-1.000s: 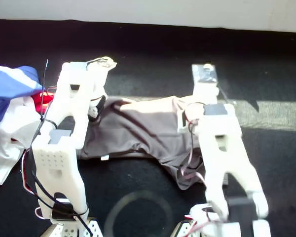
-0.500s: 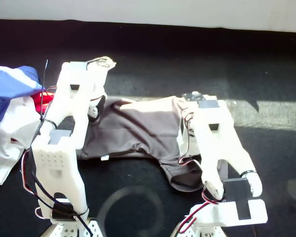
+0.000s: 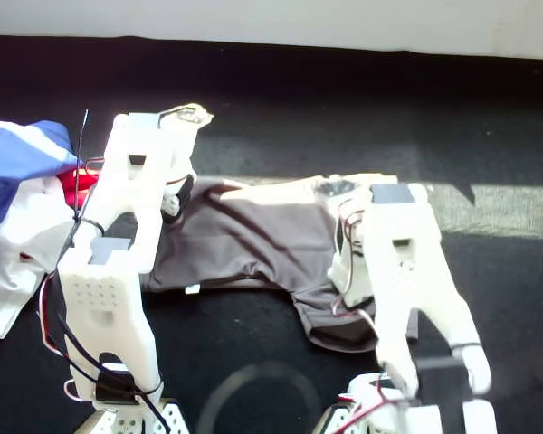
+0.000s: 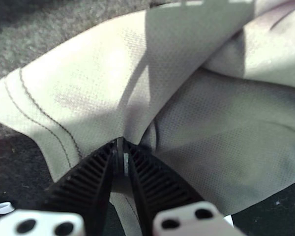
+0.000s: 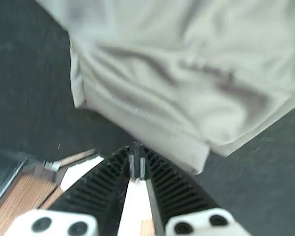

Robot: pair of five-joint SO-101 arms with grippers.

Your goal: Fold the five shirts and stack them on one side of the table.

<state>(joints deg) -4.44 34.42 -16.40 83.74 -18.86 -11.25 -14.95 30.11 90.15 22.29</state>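
Grey shirt (image 3: 253, 237): soft, light, limp; spread across frame centre. Take hold at hems or shoulder seams. Left gripper (image 4: 120, 150) clamped on a fabric fold. Right gripper (image 5: 136, 156) closed, apparently empty, just short of the hem. In high view: shirt pile (image 3: 18, 208) at left edge. In left wrist view: hem stitching.

Finding: the gripper (image 4: 122, 156) has its black ribbed fingers (image 4: 96, 172) pressed together, tips pinching a pucker of the shirt (image 4: 201, 113) near the frame's centre. The shirt is pale grey, of fine mesh weave, creased, with one layer folded over another. A double-stitched hem (image 4: 39, 110) follows its edge. A shadow band crosses the cloth. The dark table (image 4: 49, 29) shows along the frame's edges.
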